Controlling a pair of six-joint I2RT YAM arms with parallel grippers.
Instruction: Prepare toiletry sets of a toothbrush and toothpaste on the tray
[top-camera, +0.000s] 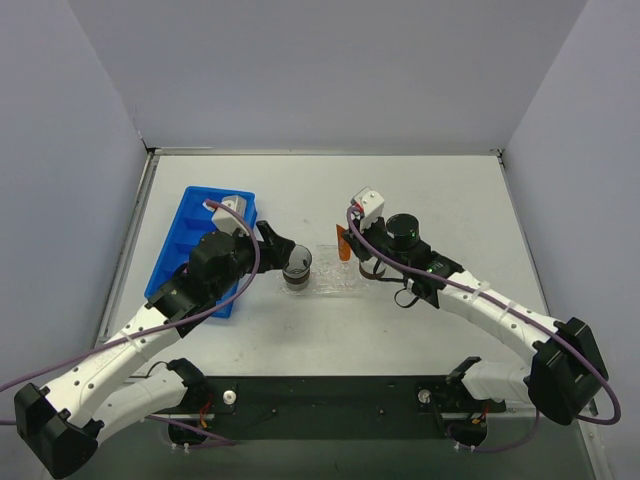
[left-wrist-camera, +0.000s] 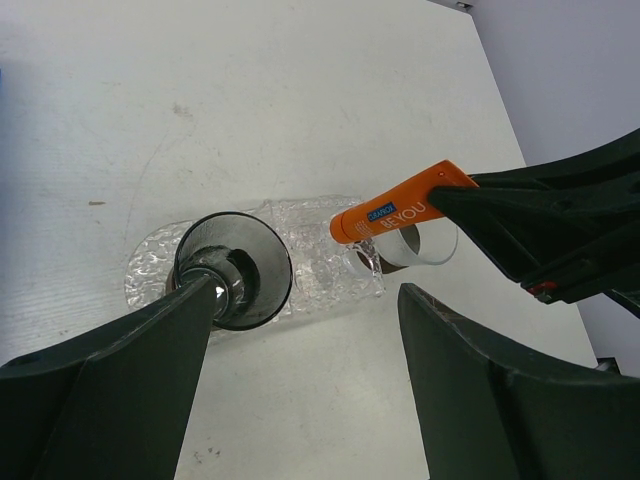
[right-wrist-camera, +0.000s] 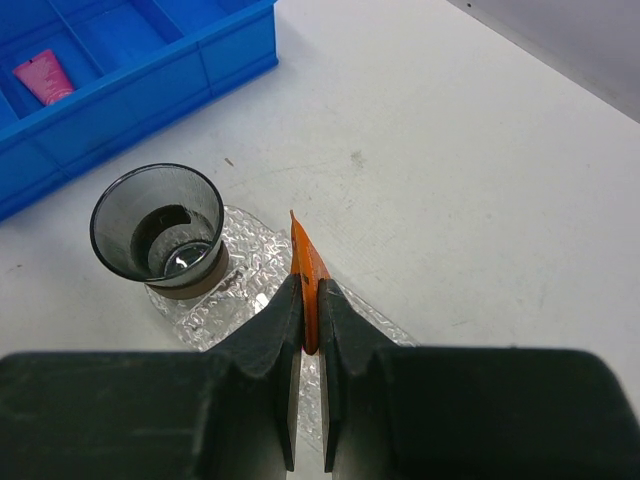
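Observation:
The clear bumpy tray (top-camera: 330, 283) lies mid-table. A clear cup with a dark bottom (top-camera: 297, 268) stands on its left end, and a second cup (top-camera: 373, 267) at its right end. My right gripper (top-camera: 352, 245) is shut on the orange toothpaste tube (top-camera: 344, 243) and holds it above the tray, between the cups. In the right wrist view the tube (right-wrist-camera: 307, 262) stands edge-on between the shut jaws (right-wrist-camera: 310, 288). My left gripper (top-camera: 282, 250) is open and empty beside the left cup (left-wrist-camera: 233, 270). The magenta toothpaste tube (right-wrist-camera: 45, 78) lies in the blue bin. The toothbrush is out of view.
The deep blue compartmented bin (top-camera: 195, 215) sits at the left, partly under my left arm. In the left wrist view the orange tube (left-wrist-camera: 400, 213) hangs over the tray (left-wrist-camera: 320, 250) next to the second cup (left-wrist-camera: 425, 247).

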